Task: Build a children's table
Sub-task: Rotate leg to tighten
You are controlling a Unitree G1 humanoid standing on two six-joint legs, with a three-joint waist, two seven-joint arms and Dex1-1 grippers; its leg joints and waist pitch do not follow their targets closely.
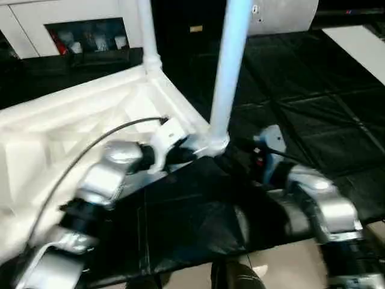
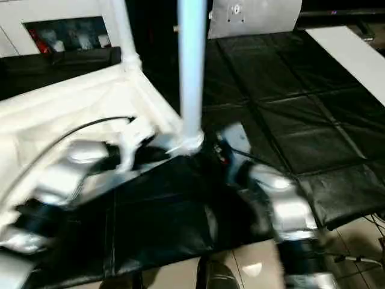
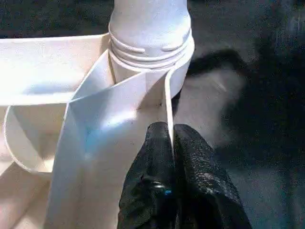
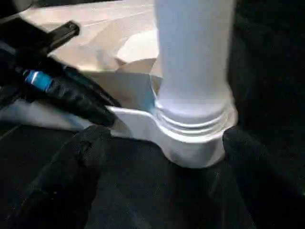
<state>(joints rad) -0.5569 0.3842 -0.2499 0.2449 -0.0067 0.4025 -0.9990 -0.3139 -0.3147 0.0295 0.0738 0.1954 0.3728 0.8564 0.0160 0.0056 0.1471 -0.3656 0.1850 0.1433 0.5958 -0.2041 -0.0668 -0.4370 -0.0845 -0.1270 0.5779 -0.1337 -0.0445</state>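
The children's table top point(image 1: 60, 120) lies upside down on the black mat, rim upward. Two white legs stand upright in its corner sockets: a near leg point(image 1: 231, 66) and a far leg point(image 1: 147, 30). My left gripper point(image 3: 172, 134) is shut on the thin rim wall right beside the near leg's socket point(image 3: 150, 62). My right gripper point(image 4: 162, 157) is open at the near leg's base; its black fingers point(image 4: 71, 162) stand on either side of the socket point(image 4: 193, 140), apart from it. In the right wrist view the left gripper point(image 4: 71, 100) reaches the rim.
A black padded mat point(image 1: 313, 90) covers the work table. A white cabinet point(image 1: 78, 24) stands at the back left, a grey panel point(image 1: 283, 15) and a white board point(image 1: 361, 42) at the back right. Pale tile floor point(image 1: 283, 265) shows below the mat's near edge.
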